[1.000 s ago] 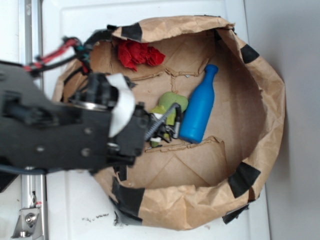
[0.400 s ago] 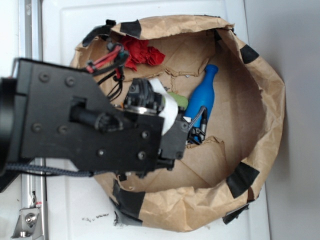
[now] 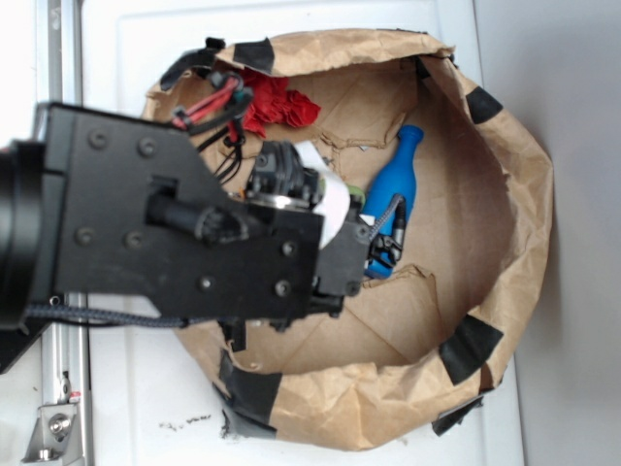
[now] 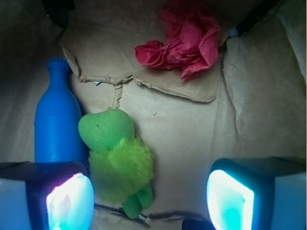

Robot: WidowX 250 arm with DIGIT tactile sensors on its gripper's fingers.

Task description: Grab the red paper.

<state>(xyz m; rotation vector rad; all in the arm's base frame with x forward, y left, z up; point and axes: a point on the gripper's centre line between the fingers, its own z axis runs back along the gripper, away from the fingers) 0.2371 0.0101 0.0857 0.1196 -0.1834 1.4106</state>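
Note:
The red paper [image 3: 278, 105] is a crumpled wad at the far left of the bag's floor, partly behind my arm's wires. The wrist view shows the red paper [image 4: 184, 40] at the top, well ahead of my fingers and resting on a cardboard flap. My gripper [image 4: 151, 199] is open, its lit pads wide apart and holding nothing. Seen from outside, the gripper [image 3: 383, 248] hovers beside the blue bottle's base, away from the red paper.
A blue bottle [image 4: 57, 120] lies at the left and a green plush toy [image 4: 117, 155] sits between my fingers' line. The bottle [image 3: 398, 184] lies mid-bag. The brown paper bag's crumpled wall [image 3: 529, 204] rings everything.
My arm has shifted slightly right over the bag. It now covers the green plush in the exterior view, and the gripper has reached the bottle's base. The red paper has not moved.

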